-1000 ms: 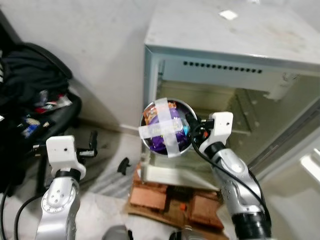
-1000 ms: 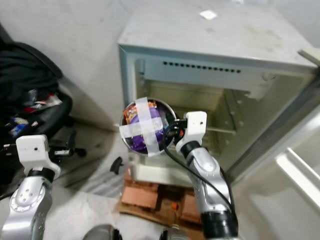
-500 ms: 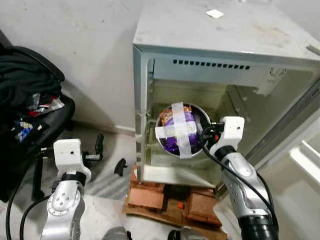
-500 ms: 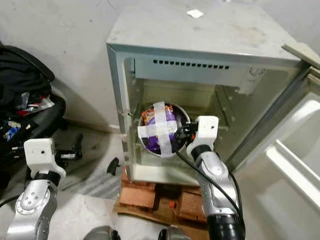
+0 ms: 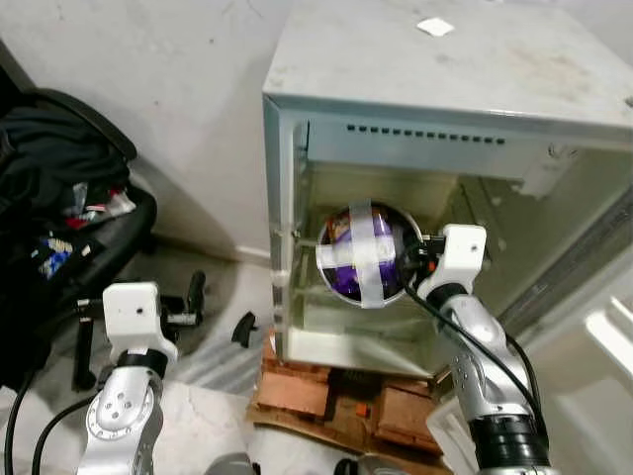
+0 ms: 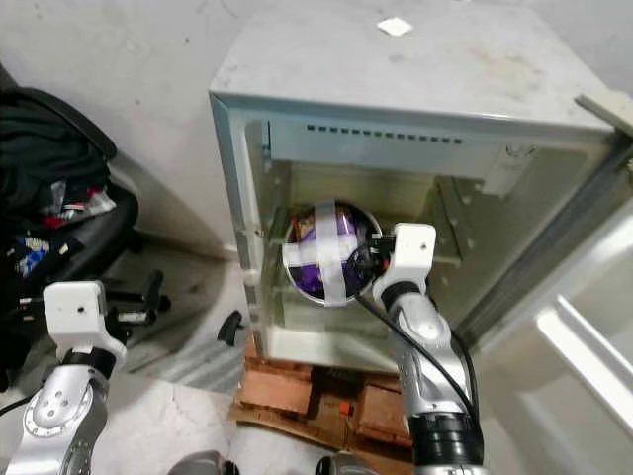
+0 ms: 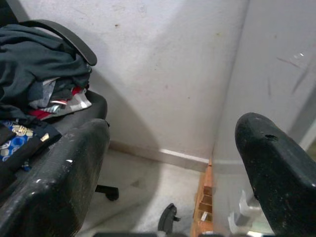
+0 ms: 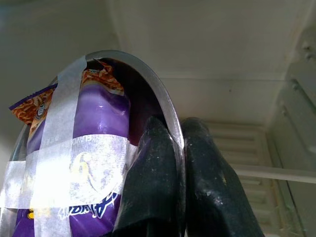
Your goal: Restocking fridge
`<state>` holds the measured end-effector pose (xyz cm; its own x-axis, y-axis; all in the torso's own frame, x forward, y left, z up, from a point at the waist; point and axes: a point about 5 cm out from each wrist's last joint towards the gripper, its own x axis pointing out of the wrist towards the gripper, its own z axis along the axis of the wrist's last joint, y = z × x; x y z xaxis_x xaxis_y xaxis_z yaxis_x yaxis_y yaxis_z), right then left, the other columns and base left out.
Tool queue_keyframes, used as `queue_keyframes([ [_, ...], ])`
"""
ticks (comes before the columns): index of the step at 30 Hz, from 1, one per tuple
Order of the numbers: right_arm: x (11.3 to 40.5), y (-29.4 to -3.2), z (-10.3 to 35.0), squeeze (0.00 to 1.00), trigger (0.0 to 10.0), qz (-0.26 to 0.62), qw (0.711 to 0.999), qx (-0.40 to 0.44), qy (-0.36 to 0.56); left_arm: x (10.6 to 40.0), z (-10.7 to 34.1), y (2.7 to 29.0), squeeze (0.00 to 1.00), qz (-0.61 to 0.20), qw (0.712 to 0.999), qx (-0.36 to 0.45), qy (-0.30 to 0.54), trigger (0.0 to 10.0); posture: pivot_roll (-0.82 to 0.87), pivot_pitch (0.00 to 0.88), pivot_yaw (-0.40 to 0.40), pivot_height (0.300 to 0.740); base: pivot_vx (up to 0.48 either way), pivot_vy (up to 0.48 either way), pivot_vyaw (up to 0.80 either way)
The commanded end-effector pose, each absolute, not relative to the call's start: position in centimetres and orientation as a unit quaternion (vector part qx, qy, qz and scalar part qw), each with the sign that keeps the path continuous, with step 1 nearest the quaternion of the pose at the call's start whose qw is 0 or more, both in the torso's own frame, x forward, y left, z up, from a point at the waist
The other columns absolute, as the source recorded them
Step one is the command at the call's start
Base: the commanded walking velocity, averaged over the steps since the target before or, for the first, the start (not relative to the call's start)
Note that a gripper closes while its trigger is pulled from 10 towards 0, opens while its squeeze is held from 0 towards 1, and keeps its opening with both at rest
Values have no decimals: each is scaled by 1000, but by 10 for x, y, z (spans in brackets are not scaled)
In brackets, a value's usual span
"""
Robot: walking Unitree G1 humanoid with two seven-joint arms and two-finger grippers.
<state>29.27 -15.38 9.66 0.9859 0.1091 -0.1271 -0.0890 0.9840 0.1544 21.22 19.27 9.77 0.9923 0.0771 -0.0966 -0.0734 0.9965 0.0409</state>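
Bowl (image 5: 364, 252): round, shiny metal, sealed with crossed strips of pale tape over a purple packet (image 8: 94, 133); packet print partly hidden by the tape. Held inside the open fridge (image 5: 445, 89), a dull white scuffed box. Right gripper (image 8: 177, 148): black fingers pinched on the bowl's rim. Left gripper (image 7: 168, 163): fingers spread, empty, near a chair (image 5: 69, 237) heaped with dark clothes.

A plain grey-white plaster wall (image 5: 168, 89) meets a pale concrete floor (image 5: 213, 336). A black office chair (image 5: 94, 233) heaped with dark clothes (image 7: 34, 64) stands against that wall.
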Motion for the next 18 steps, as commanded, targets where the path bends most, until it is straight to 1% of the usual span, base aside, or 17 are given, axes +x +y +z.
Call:
queue_keyframes([
  [1,292,-160,107,0,10000,40,995,76,44,211,101,193,0,32,998,21,47,10000,125,87,-50,740,281,0,0],
  [7,289,-160,105,0,10000,36,995,75,48,208,99,192,0,32,998,20,51,10000,125,87,-55,740,280,0,0],
  [18,297,-160,106,0,10000,35,995,75,49,203,99,193,0,43,997,21,56,10000,144,100,-63,740,0,0,0],
])
